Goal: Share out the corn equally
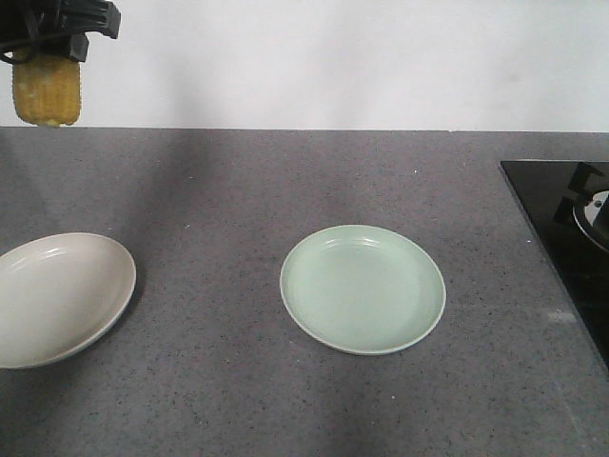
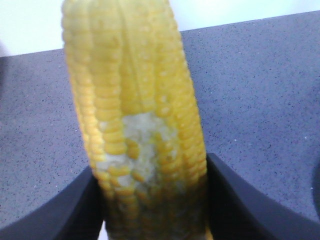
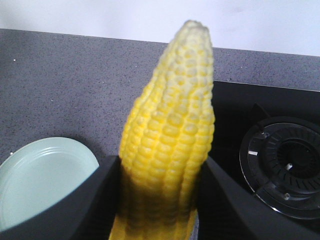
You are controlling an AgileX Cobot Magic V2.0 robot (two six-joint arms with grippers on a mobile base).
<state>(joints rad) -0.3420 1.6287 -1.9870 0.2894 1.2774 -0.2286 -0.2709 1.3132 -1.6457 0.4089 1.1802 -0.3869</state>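
Note:
My left gripper (image 1: 57,38) hangs high at the top left of the front view, shut on a yellow corn cob (image 1: 46,88) whose end points down. In the left wrist view that corn (image 2: 135,110) fills the frame between the black fingers (image 2: 60,210) and has a pale patch of bare kernels. My right gripper (image 3: 159,200) is shut on a second corn cob (image 3: 172,130) with its tapered tip pointing away, above the counter between the green plate (image 3: 40,175) and the stove. The right gripper is out of the front view.
A pale green plate (image 1: 363,288) sits mid-counter and a beige plate (image 1: 57,295) lies at the left edge, both without food. A black stove with a burner (image 1: 571,238) occupies the right side; the burner (image 3: 282,160) is near the right gripper. The counter is grey speckled stone.

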